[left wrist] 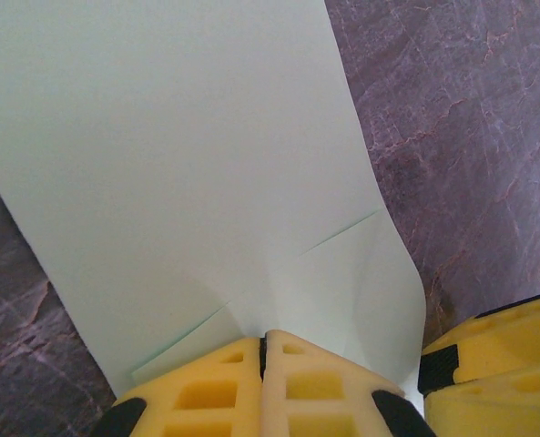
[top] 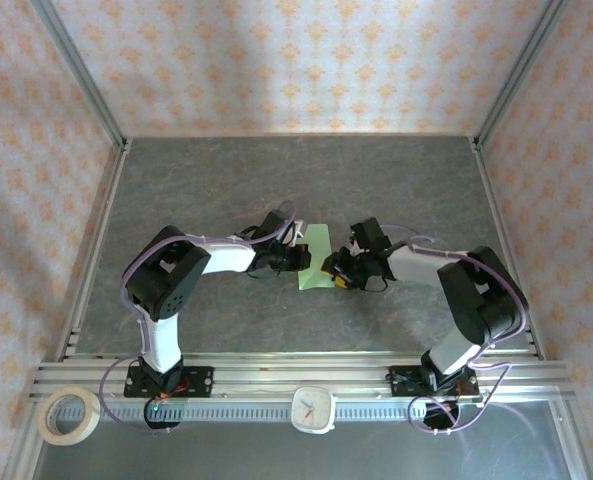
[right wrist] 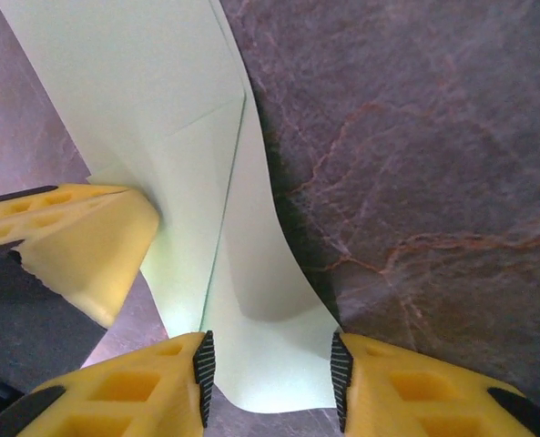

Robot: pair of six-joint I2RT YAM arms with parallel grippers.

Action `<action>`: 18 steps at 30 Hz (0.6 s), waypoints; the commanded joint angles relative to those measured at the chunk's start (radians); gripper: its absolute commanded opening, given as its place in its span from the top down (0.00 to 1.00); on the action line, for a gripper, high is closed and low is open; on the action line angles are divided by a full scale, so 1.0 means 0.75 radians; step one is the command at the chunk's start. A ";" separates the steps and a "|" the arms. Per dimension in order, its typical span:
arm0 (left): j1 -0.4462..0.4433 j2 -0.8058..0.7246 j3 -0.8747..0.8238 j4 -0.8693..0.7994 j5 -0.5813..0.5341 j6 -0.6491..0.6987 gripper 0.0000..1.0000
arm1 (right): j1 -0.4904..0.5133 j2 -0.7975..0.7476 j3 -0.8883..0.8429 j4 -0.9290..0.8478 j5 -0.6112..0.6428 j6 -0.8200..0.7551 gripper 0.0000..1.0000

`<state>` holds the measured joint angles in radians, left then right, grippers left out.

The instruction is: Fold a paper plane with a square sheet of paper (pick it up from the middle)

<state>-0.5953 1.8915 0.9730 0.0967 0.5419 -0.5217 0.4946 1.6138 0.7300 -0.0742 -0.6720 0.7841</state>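
Note:
The pale green sheet of paper (top: 316, 256) lies folded into a long narrow shape at the middle of the table, between both arms. My left gripper (top: 301, 258) is shut, and its yellow fingertips (left wrist: 242, 360) pinch the paper's left edge (left wrist: 178, 164), where creases fan out from the pinch. My right gripper (right wrist: 270, 364) is open, and a curled-up flap of the paper (right wrist: 279, 355) stands between its ribbed pads without touching them. Overlapping layers and a fold line show in the right wrist view. A left finger (right wrist: 78, 246) rests on the paper's far side there.
The dark marbled table (top: 276, 180) is fenced by aluminium rails and patterned walls. A roll of tape (top: 69, 415) and a small white clock (top: 313, 408) sit on the near rail, behind the arm bases.

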 commanded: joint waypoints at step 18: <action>0.002 0.016 -0.051 -0.056 0.008 0.033 1.00 | -0.025 0.118 0.123 0.246 0.028 0.049 0.57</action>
<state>-0.5953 1.8912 0.9653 0.1097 0.5430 -0.5217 0.4980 1.6886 0.8181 0.0330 -0.6605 0.8120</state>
